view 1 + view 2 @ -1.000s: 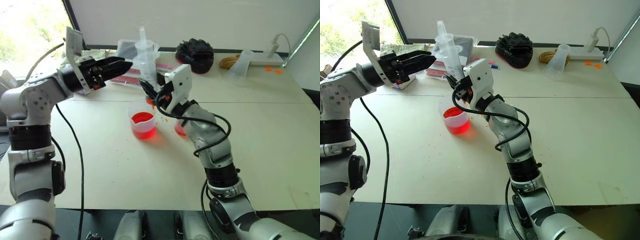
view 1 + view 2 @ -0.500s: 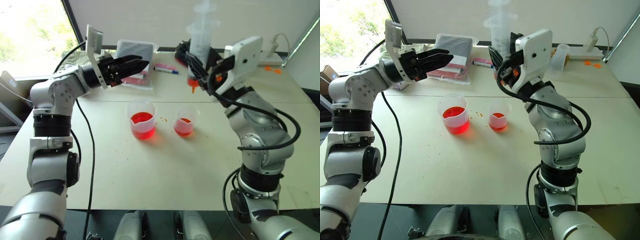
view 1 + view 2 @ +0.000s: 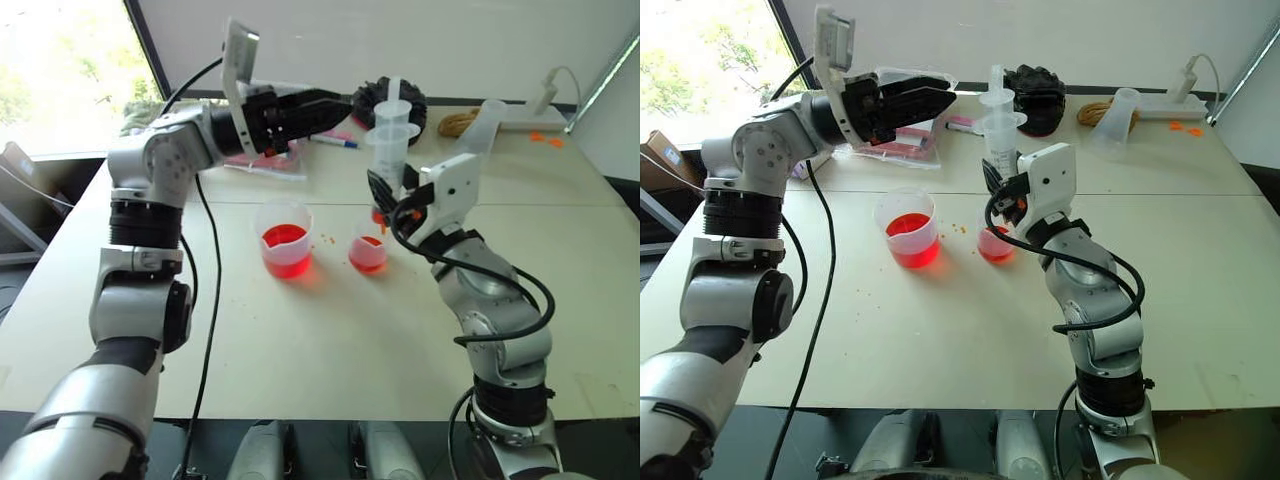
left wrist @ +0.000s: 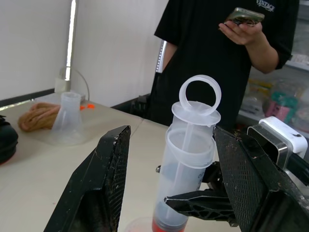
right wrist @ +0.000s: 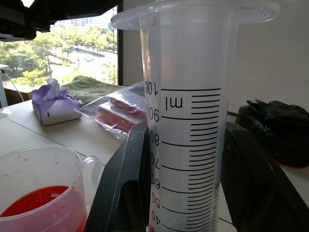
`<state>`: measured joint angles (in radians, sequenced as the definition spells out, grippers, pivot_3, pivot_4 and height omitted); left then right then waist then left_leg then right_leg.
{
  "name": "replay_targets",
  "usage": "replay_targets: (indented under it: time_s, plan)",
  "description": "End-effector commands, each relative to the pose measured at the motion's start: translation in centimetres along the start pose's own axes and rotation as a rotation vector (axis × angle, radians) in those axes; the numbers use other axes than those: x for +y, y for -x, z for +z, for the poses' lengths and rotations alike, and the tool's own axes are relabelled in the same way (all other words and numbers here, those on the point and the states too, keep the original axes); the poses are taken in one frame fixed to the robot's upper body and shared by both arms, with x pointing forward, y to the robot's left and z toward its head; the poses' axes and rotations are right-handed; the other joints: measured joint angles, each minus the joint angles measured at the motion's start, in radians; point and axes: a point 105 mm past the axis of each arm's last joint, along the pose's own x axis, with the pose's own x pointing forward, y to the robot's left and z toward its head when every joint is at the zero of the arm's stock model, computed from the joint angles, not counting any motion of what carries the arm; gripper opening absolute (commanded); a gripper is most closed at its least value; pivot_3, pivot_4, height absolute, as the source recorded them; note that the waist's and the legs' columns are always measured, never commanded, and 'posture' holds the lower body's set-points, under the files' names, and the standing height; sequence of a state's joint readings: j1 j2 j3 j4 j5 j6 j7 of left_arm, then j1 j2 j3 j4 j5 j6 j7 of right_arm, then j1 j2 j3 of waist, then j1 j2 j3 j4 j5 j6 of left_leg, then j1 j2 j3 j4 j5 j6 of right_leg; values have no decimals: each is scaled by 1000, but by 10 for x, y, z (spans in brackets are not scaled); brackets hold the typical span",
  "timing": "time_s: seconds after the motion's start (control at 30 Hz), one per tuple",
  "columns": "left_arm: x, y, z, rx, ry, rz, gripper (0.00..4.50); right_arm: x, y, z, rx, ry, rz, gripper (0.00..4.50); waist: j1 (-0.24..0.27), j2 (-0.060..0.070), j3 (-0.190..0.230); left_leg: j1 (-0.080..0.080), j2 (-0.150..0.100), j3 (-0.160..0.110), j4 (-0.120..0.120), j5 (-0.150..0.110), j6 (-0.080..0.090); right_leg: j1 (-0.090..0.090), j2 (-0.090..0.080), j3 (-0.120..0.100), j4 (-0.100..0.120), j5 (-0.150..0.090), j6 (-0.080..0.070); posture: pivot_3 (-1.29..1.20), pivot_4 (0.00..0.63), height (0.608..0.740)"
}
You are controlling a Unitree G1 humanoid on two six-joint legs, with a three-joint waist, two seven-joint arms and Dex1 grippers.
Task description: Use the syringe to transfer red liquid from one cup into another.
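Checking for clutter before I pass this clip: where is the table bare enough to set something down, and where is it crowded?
Bare: the table's near half, in front of the larger cup and smaller cup, and the right side below the flask. Crowded: the far edge, with plastic bag, pen, black bundle and power strip.

My right pincer (image 3: 385, 192) hides the syringe's (image 3: 391, 150) lower barrel. The smaller cup (image 3: 368, 248) sits partly behind it. The person's (image 4: 227, 63) head is cut off above.

Clear syringe (image 3: 392, 140) upright, orange tip over smaller red cup (image 3: 368, 248) beside larger cup (image 3: 284, 238)
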<state>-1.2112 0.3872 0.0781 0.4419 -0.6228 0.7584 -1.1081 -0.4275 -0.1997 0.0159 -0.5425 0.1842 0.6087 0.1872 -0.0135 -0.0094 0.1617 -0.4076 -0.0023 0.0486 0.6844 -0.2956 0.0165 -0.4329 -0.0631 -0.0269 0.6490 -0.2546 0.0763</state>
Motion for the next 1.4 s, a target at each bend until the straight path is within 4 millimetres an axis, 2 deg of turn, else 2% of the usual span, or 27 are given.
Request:
replay_targets:
  time_s: [0.03,0.43,1.1,1.2,1.33,1.37,1.4]
  plan:
    - [-16,-16,18,-6,-56,-89,2812,0,0,8,-57,3,-25,1340,0,0,0,0,0,0,0,0,0,0,0,0,0,0,0,0,150,740]
    - [-24,-32,23,8,-63,-166,2812,8,-4,-3,-78,-2,-73,1340,-1,0,0,0,0,0,0,0,0,0,0,0,0,0,0,0,150,740]
    - [-20,-49,-4,100,-3,-144,2812,8,-5,-3,-88,-2,-83,1340,-1,0,0,0,0,0,0,0,0,0,0,0,0,0,0,0,150,740]
    - [-20,-49,-6,103,3,-147,2124,8,-5,-4,-86,-2,-79,1340,0,0,0,0,0,0,0,0,0,0,0,0,0,0,0,0,150,740]
    - [-19,-50,-8,110,8,-143,522,9,-5,-4,-85,-2,-76,1340,-1,0,0,0,0,0,0,0,0,0,0,0,0,0,0,0,150,740]
    - [-19,-50,-9,114,8,-139,193,10,-5,-4,-85,-4,-74,1340,-1,0,0,0,0,0,0,0,0,0,0,0,0,0,0,0,150,740]
    - [-18,-50,-10,117,8,-136,92,10,-5,-5,-85,-4,-73,1340,-1,0,0,0,0,0,0,0,0,0,0,0,0,0,0,0,150,740]
